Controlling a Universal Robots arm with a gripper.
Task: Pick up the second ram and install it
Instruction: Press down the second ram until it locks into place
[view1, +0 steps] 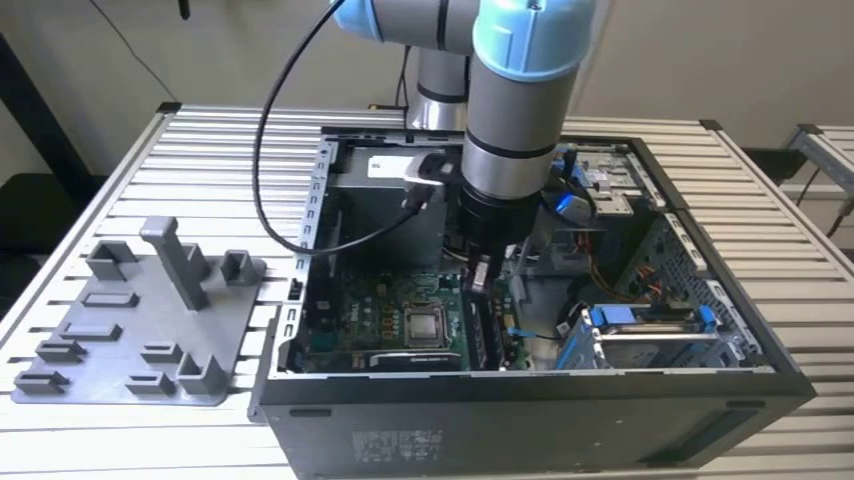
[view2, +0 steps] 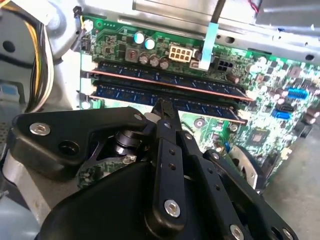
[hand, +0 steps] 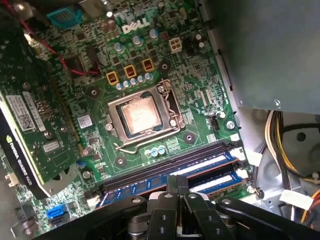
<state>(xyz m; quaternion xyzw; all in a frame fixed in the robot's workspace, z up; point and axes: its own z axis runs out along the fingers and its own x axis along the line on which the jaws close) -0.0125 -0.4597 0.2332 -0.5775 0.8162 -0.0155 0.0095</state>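
Note:
The second ram, a long dark blue stick, stands upright in a motherboard slot, parallel to another blue stick in the slot beside it. My gripper is shut, with its joined tips touching the top edge of the second ram near its middle. In the first wrist view my gripper is over the ram slots, just beyond the processor socket. In the exterior view my gripper reaches down into the open computer case, above the green motherboard.
A grey fixture plate with upright blocks lies on the slatted table at the exterior view's left. Inside the case are a graphics card, yellow and black power cables, a drive cage and the power supply box.

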